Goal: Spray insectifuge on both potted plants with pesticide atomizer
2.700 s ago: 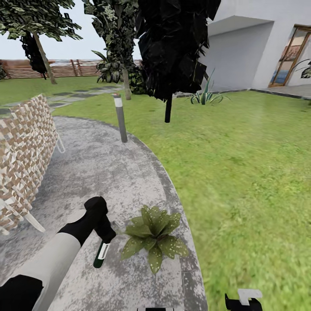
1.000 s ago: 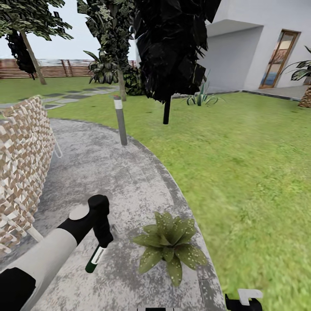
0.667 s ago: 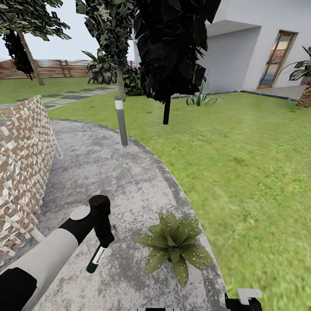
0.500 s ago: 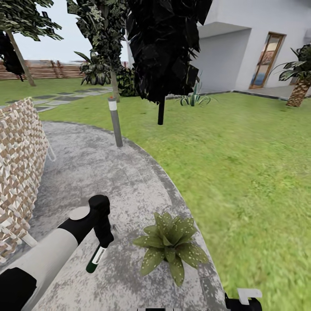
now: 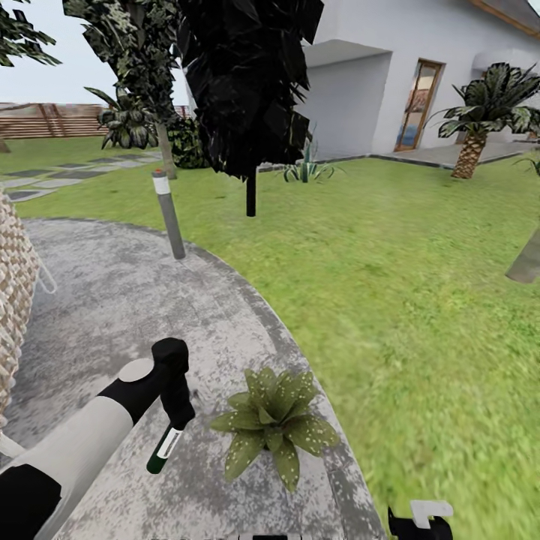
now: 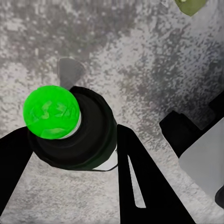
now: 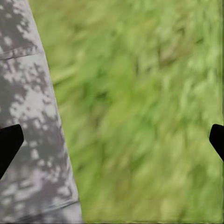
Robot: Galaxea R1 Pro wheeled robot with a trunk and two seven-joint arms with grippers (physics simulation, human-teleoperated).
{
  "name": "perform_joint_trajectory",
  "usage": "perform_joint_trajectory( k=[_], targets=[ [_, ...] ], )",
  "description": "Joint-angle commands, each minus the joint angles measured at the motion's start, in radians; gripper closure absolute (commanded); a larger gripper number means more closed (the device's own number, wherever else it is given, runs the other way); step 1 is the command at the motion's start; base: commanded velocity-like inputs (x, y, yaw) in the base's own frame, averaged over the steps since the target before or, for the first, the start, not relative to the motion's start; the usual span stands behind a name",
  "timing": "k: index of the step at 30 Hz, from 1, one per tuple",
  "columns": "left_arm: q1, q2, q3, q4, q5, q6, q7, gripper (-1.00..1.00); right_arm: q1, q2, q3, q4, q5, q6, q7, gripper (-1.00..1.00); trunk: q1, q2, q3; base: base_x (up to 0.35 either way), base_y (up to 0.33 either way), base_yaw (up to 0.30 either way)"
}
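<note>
Left gripper [image 5: 174,418] clenched on the pesticide atomizer [image 5: 161,452], held low over the grey mottled patio [image 5: 112,300], dark green end pointing down and toward the near left. In the left wrist view, atomizer [image 6: 70,128] seen end-on between the two black fingers [image 6: 140,182], bright green tip toward the camera. Potted plant [image 5: 272,421] just right of the atomizer, apart from it, rooted at the patio's right edge where paving meets lawn [image 5: 420,300]; broad pointed leaves, some pale-speckled.

Right gripper [image 5: 421,521] at the near right bottom edge of the head view, over the grass; in the right wrist view, two dark fingertips [image 7: 8,145] set wide apart at the picture's edges, released, nothing between them.

Grey bollard light [image 5: 169,224] upright at the patio's far edge. Dark-leaved tree [image 5: 244,82] beyond it on the lawn. Wicker chair [image 5: 13,300] at the left edge. White house [image 5: 420,67] and palm tree [image 5: 484,105] at the far right; slatted wooden fence [image 5: 52,120] at the far left.
</note>
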Motion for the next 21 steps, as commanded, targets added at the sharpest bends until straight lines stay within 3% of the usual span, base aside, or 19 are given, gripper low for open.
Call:
perform_joint_trajectory(
  k=[1,8,13,21],
  targets=[
    [-0.001,0.001,-0.003,-0.002,-0.007,0.010,-0.009,1.00,-0.001,0.000,0.009,0.001,-0.010,-0.003,-0.002,-1.00,0.000,0.000,-0.002,-0.173,0.072,-0.083],
    [-0.001,0.000,-0.003,-0.002,-0.007,0.010,-0.009,1.00,-0.001,0.000,0.010,0.001,-0.010,-0.004,-0.001,-1.00,0.000,0.000,-0.002,-0.242,0.172,-0.104],
    [0.001,0.000,-0.004,0.000,-0.007,0.010,-0.009,1.00,-0.001,0.000,0.010,0.001,-0.010,-0.004,-0.001,-1.00,0.000,0.000,-0.002,-0.033,0.210,-0.287],
    [0.002,0.003,-0.004,0.009,-0.007,0.009,-0.009,1.00,-0.001,0.000,0.010,0.001,-0.010,-0.004,-0.001,-1.00,0.000,0.000,-0.002,-0.001,0.018,-0.300]
  ],
)
